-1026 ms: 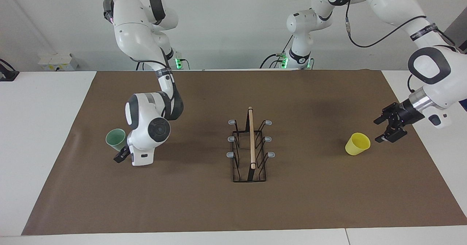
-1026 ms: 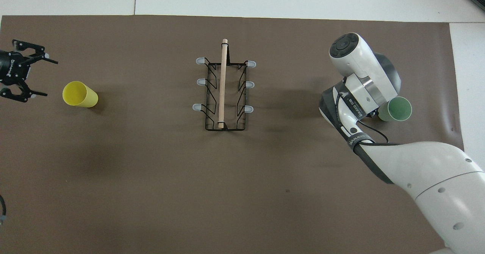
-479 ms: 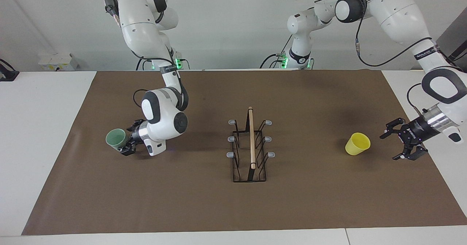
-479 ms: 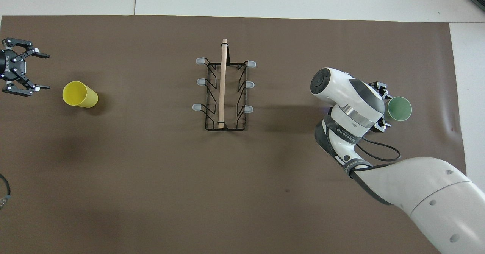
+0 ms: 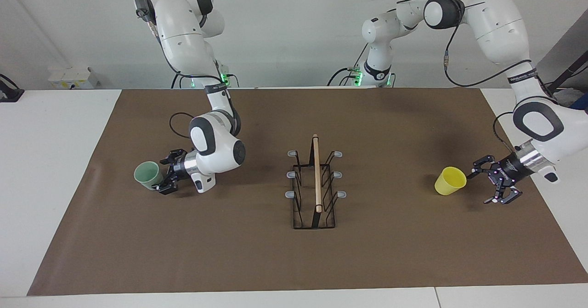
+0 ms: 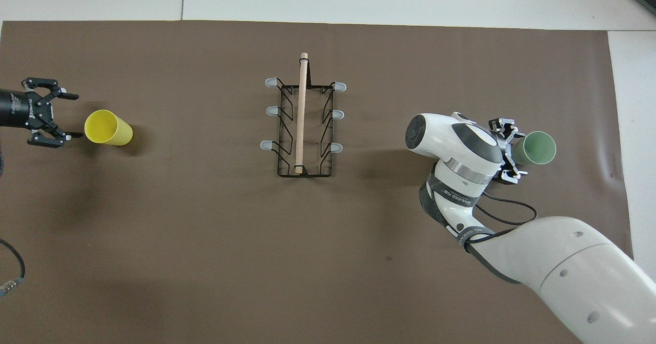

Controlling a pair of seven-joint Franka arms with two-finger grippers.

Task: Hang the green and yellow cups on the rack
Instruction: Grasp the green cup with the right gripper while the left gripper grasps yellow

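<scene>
The pale green cup (image 5: 146, 175) (image 6: 536, 148) stands upright on the brown mat toward the right arm's end. My right gripper (image 5: 161, 177) (image 6: 514, 152) lies level beside it, open, with its fingertips reaching either side of the cup's lower wall. The yellow cup (image 5: 450, 181) (image 6: 107, 127) stands upright toward the left arm's end. My left gripper (image 5: 478, 188) (image 6: 68, 116) is low beside it, open and a small gap away. The black wire rack (image 5: 315, 186) (image 6: 302, 123) with a wooden rod and grey-tipped pegs stands mid-mat, with nothing on its pegs.
The brown mat (image 5: 395, 253) covers most of the white table. A cable loops from the right arm's wrist (image 6: 505, 216) just above the mat.
The right gripper turned level and closed in on the green cup. The left gripper dropped lower, then came in toward the yellow cup. Both cups and the rack stayed put.
</scene>
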